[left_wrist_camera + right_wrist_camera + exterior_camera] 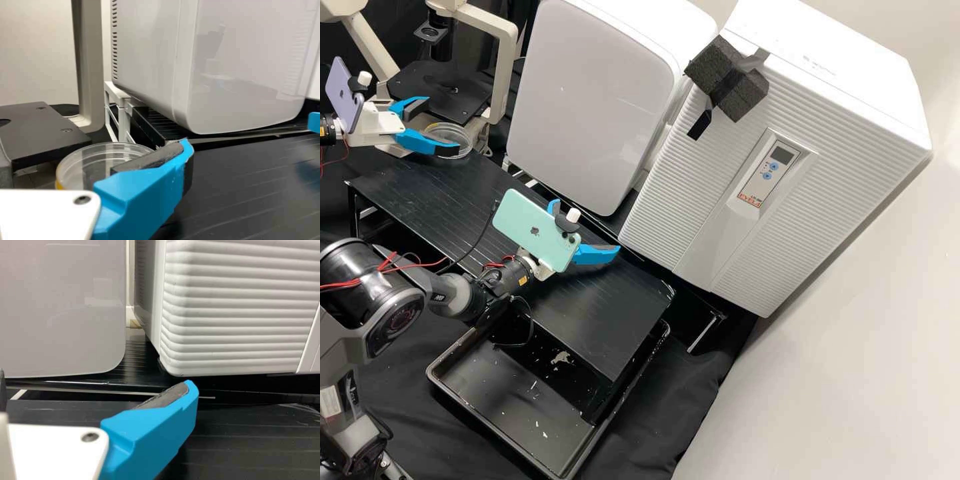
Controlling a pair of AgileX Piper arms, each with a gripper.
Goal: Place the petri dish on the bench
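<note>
your left gripper [443,124], spread, partly hid one petri dish [90,160]; one green phone [527,230] partly covered your right gripper [589,230], also spread.

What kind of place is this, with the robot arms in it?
It looks like a science laboratory. There's a clear round petri dish, what seems to be a microscope behind it, and a big white machine with a little screen and blue buttons.

The black bench [607,313] has a flat, grooved top; pale scuffs mark it near one corner.
</note>
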